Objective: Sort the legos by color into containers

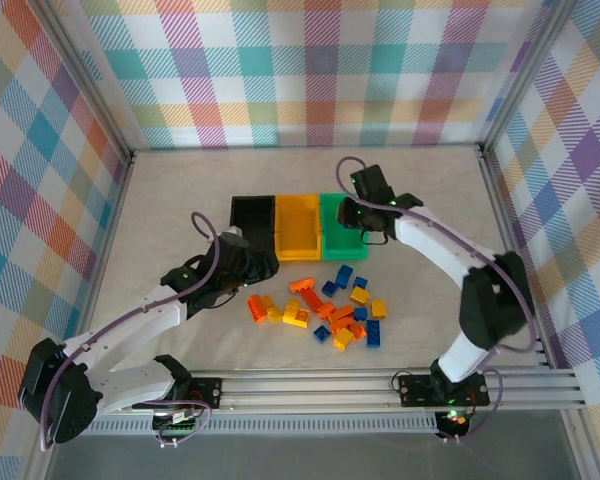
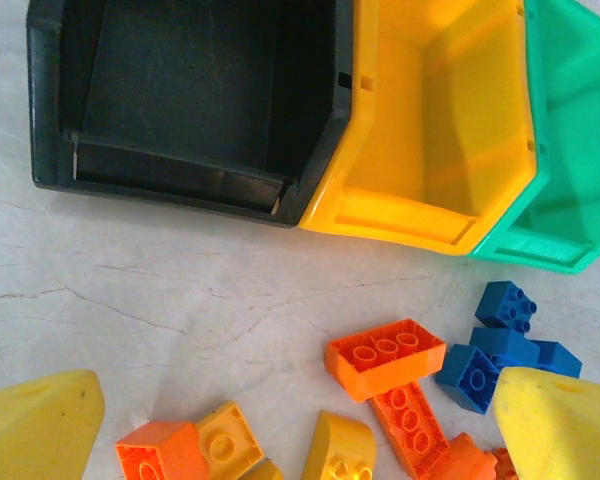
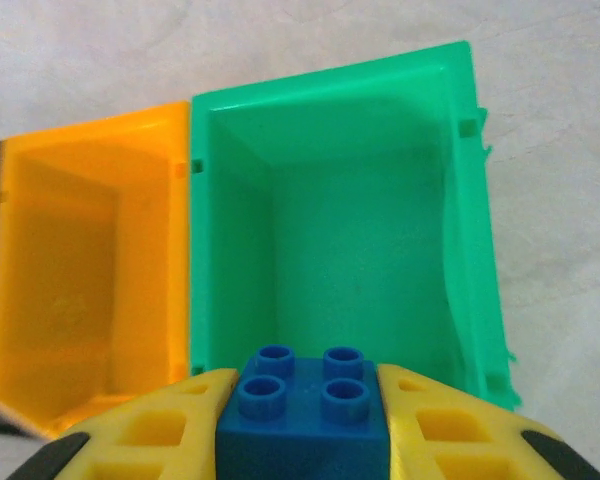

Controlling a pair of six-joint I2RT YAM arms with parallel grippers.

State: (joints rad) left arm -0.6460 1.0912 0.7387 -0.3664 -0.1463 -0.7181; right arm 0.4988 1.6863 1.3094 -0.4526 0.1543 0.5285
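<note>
Right wrist: I've got R gripper [image 3: 302, 440] pinching blue lego [image 3: 305, 392] over green bin [image 3: 380, 240], ready to drop; L gripper [image 2: 300, 425] spread above pile [image 2: 385, 355].

Robot lab booth, plaid cloth walls [image 1: 310, 60], aluminium rail frame [image 1: 380, 386]

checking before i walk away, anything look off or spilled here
Nothing spilled: the legos lie heaped on the table before the three upright bins. One small oddity: the green bin has a ragged outer rim, with burrs sticking out.
</note>
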